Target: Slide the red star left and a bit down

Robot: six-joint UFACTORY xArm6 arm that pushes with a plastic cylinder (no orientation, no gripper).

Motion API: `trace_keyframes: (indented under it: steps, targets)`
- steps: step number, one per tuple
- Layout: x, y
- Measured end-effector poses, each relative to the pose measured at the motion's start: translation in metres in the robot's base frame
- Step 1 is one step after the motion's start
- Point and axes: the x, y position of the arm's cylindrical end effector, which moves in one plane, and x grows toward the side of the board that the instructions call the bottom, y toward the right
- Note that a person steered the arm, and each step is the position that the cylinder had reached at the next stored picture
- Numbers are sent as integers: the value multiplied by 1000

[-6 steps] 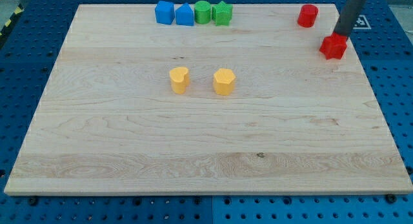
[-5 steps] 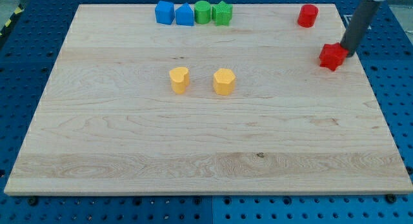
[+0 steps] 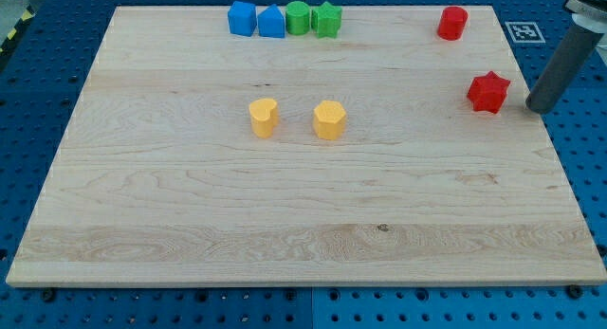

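Pale wood makes up the board (image 3: 285, 206), a grained rectangular top resting on a blue perforated table (image 3: 38, 45). Near the board's right edge, in its upper part, sits the red star block (image 3: 488, 92). My tip (image 3: 540, 109) — the lower end of the straight dark rod — stands just to the view's right of that star, apart from it, with a narrow strip of bare wood between them. The rod rises up and to the right toward the view's edge. It is a plain rod with nothing to open or close, and it holds nothing; it touches no block at this moment.

Above the star and a little left of it, close to the board's top edge, stands a red cylinder-like block (image 3: 452, 23). Along the top edge, left of centre, 4 blocks sit in a tight row: a blue cube-like block (image 3: 242, 19), a blue block with a peaked top (image 3: 271, 22), a green round block (image 3: 298, 18) and a green star-like block (image 3: 326, 20). Well apart from these, toward the middle of the board, are 2 yellow blocks side by side — a yellow heart-like block (image 3: 264, 118) on the left and a yellow hexagonal block (image 3: 329, 119) on the right. A black-and-white marker tag (image 3: 523, 31) lies on the table just past the board's top right corner.
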Motion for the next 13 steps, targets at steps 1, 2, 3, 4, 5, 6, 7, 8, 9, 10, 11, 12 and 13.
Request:
trace_keyframes:
  steps: [1,2,3,4,5,6,7,8,9,10,11,12,13]
  targets:
    - [-12,-18]
    - [-18,-45]
    - [-21,-74]
    - [-30,-88]
    - [-43,-88]
    - [-54,-99]
    - [-56,-119]
    - [-56,-147]
    - [-56,-169]
    - [-44,-170]
    - [-34,-163]
    - [-29,-162]
    - [-5,-162]
